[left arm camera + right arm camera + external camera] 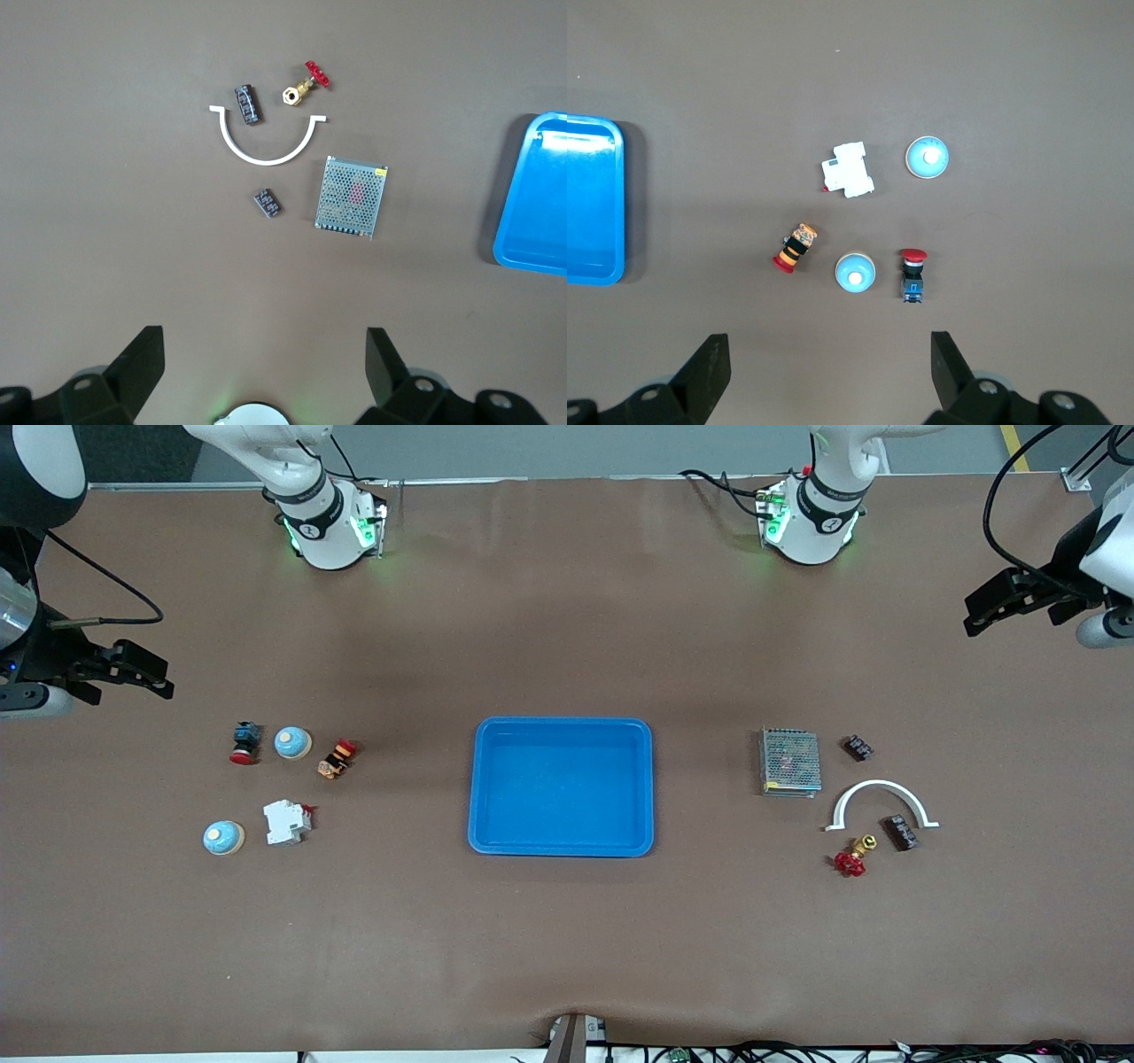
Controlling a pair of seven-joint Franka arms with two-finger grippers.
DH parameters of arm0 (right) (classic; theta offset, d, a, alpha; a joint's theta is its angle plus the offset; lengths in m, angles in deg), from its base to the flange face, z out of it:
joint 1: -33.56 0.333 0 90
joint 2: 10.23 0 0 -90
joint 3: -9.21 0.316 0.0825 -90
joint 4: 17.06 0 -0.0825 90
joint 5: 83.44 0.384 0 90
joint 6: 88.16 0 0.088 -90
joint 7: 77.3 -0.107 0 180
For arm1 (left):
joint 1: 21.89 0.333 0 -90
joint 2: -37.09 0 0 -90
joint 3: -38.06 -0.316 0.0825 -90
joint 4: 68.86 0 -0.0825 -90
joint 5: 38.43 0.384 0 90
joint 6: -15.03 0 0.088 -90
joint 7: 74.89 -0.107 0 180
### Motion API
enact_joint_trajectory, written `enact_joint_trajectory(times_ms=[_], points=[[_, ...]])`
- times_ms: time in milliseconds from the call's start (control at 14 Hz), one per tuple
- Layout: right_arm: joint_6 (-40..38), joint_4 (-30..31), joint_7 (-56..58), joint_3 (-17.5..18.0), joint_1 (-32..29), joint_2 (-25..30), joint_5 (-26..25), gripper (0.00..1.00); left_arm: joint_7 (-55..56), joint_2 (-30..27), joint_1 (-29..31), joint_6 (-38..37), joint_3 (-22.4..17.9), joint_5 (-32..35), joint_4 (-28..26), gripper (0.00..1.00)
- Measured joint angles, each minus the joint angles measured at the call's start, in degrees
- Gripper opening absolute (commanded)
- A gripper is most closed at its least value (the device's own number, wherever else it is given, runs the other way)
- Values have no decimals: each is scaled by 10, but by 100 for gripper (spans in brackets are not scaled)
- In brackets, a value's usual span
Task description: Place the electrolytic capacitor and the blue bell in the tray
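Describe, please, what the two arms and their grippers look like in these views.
Both arms are white with black joint bands, green lights glowing at their bases and black cables trailing off. The left gripper and right gripper are black, each with two angular fingers; the wrist views show round mounting holes on the finger bases.

High front camera; downward wrist cameras sharing tray [561, 786].

Even, soft overhead light, faint shadows, green glow at arm bases, sharp focus throughout
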Motion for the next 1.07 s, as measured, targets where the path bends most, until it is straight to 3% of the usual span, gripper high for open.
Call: enact_joint_trajectory(times_ms=[570,784,1069], points=[[5,0,0,4,18,-67,1,100,68,69,-7,66,54,-15,0,100],[30,0,0,5,25,-106,2,100,130,105,-13,93,91,-16,-1,100],[60,-4,2,5,31,-155,1,100,248,152,-61,162,105,-22,-17,100]])
